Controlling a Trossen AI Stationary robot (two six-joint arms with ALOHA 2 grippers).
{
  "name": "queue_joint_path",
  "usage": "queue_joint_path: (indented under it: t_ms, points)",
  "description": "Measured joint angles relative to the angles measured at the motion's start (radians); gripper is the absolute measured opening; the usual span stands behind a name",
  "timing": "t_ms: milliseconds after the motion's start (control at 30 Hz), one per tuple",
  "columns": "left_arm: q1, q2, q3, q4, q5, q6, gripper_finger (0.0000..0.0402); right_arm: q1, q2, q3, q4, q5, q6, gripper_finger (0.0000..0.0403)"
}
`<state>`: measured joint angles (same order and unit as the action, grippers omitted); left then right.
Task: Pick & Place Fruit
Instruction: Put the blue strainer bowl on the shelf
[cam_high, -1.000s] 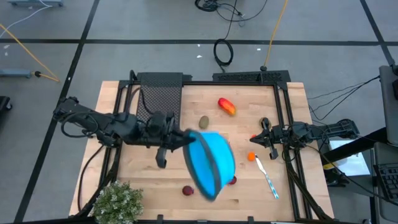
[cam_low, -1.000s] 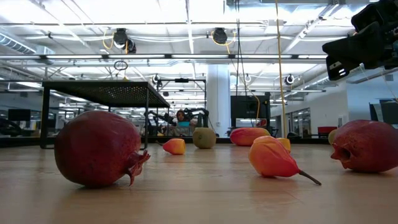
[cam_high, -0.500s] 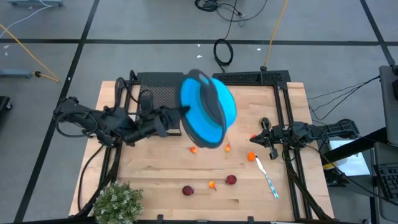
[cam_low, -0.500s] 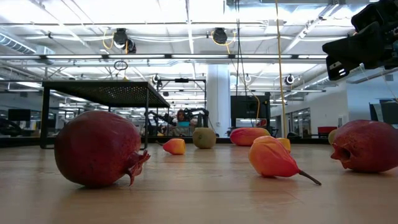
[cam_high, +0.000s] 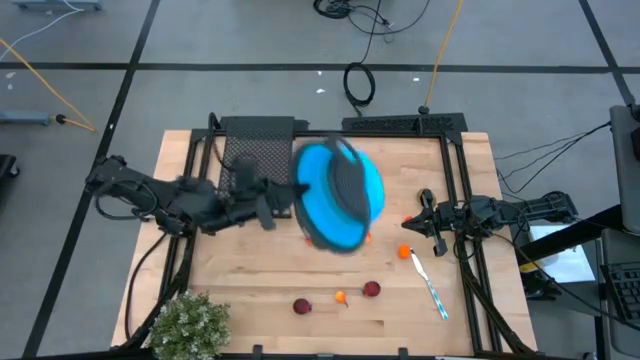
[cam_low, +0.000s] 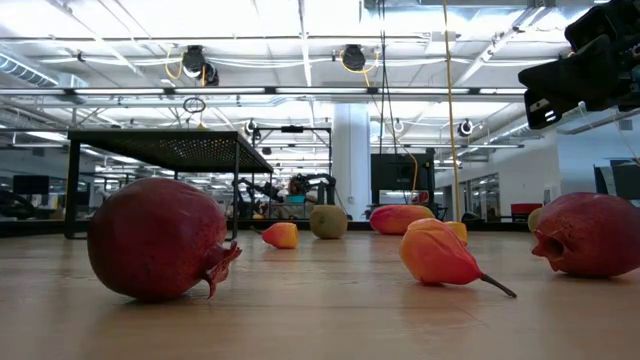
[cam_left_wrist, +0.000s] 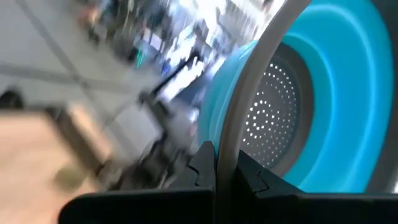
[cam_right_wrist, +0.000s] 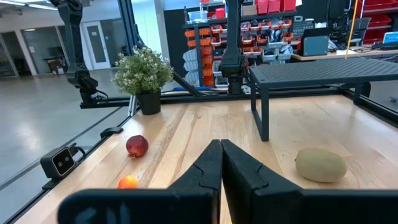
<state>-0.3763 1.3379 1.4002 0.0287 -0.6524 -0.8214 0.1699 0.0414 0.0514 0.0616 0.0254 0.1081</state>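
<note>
1. Left gripper (cam_left_wrist: 225, 163): fingers clamped on the dark grey rim of a blue colander (cam_high: 340, 194), held tilted above the table (cam_high: 260, 300).
2. Right gripper (cam_right_wrist: 221, 163): fingers pressed together, empty, low over the table's right side.
3. Fruit, beyond the colander: two dark red balls (cam_high: 302, 306) (cam_high: 371, 289), small orange bits (cam_high: 341, 297), an olive-brown oval (cam_right_wrist: 320, 165) just ahead of the right gripper.
4. Handling, judged: light, rigid, smooth and prone to roll; grip each across its widest middle.
</note>
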Motion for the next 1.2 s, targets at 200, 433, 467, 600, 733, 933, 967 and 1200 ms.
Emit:
queue_joint_path:
  t_ms: [200,433,467,600,733,933,967,1200]
  points:
    - [0.016,0.019,0.0,-0.35,0.209,-0.323,0.0004,0.0,0.0,0.0,0.0,0.0,0.0,0.0]
    - [0.062,0.052,-0.001,-0.654,0.442,-0.573,0.0004,0.0,0.0,0.0,-0.003,0.0,0.0,0.0]
    - [0.07,0.055,-0.001,-0.696,0.466,-0.593,0.0004,0.0,0.0,0.0,-0.001,0.0,0.0,0.0]
    - [0.118,0.055,-0.002,-0.874,0.541,-0.624,0.0004,0.0,0.001,0.0,-0.002,0.0,0.0,0.0]
    - [0.179,0.054,-0.002,-1.022,0.592,-0.613,0.0004,0.0,0.001,0.0,-0.002,0.0,0.0,0.0]
    - [0.291,0.053,-0.002,-1.121,0.654,-0.508,0.0004,0.0,0.001,0.0,-0.002,0.0,0.0,0.0]
    - [0.311,0.053,-0.002,-1.118,0.659,-0.486,0.0004,0.0,0.001,0.0,-0.002,0.0,0.0,0.0]
    - [0.472,0.026,-0.001,-1.136,0.705,-0.307,0.0004,0.0,0.001,0.0,-0.002,0.003,0.0,0.0]
